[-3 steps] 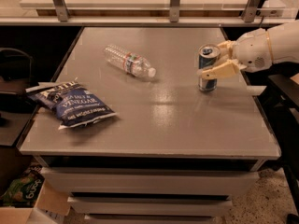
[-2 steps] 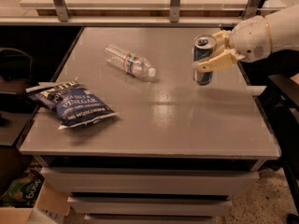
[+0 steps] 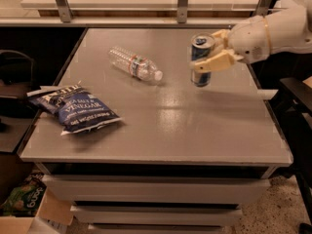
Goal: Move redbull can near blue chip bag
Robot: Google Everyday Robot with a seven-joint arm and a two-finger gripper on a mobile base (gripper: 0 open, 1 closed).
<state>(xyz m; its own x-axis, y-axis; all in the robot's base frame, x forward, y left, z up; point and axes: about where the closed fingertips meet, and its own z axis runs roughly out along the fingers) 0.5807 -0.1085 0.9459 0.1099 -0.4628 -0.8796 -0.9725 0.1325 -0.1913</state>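
Now the tool (image 3: 208, 52), clamped on the upright redbull can (image 3: 201, 47) at upper right — seemingly just off the table (image 3: 195, 130) — has the blue chip bag (image 3: 80, 110) well apart, toward the frame's lower left.

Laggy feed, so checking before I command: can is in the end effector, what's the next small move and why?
Probably carry it left and toward the front edge. The end effector is shut on the redbull can at the right; the blue chip bag lies front left, and the water bottle's cap end sits near the straight line between them.
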